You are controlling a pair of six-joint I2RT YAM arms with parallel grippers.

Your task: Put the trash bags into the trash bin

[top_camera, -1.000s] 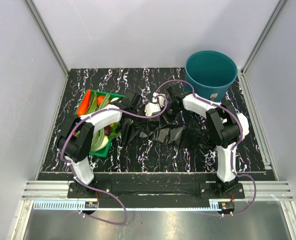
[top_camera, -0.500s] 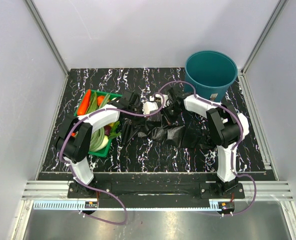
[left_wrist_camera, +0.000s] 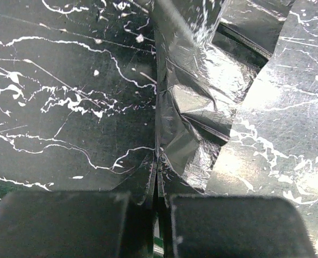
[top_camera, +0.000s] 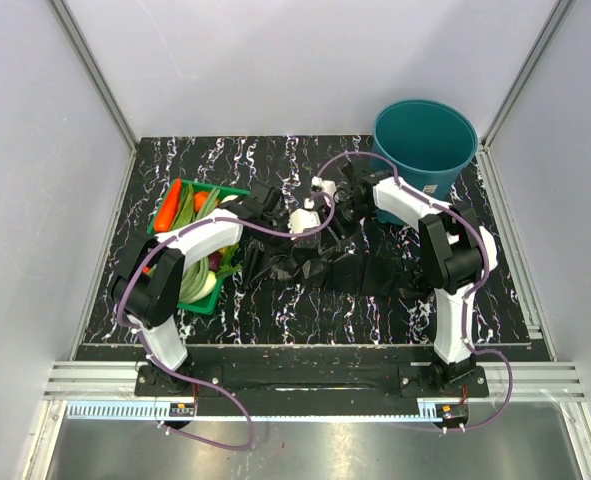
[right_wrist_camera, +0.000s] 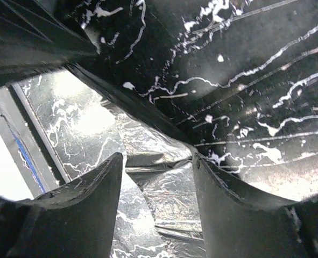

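Note:
Black glossy trash bag film (top_camera: 325, 268) lies crumpled across the middle of the marble table, and I cannot tell separate bags apart. My left gripper (top_camera: 277, 224) is at the film's left end. In the left wrist view that gripper (left_wrist_camera: 157, 185) is shut on a pinched fold of the trash bag (left_wrist_camera: 188, 107), which stretches away from it. My right gripper (top_camera: 341, 214) hangs above the film's back edge. The right wrist view shows it (right_wrist_camera: 157, 167) open, with crinkled trash bag (right_wrist_camera: 164, 188) lying below, apart from both fingers (right_wrist_camera: 223, 199). The teal trash bin (top_camera: 425, 148) stands upright at the back right.
A green vegetable tray (top_camera: 227, 188) with carrots and greens sits at the left, under the left arm. Grey walls and aluminium rails close in the table. The right arm's forearm runs right beside the bin's near wall.
The right gripper has opened and let go of the film, which has sunk flatter onto the table. That gripper has moved slightly up. The left gripper stays shut.

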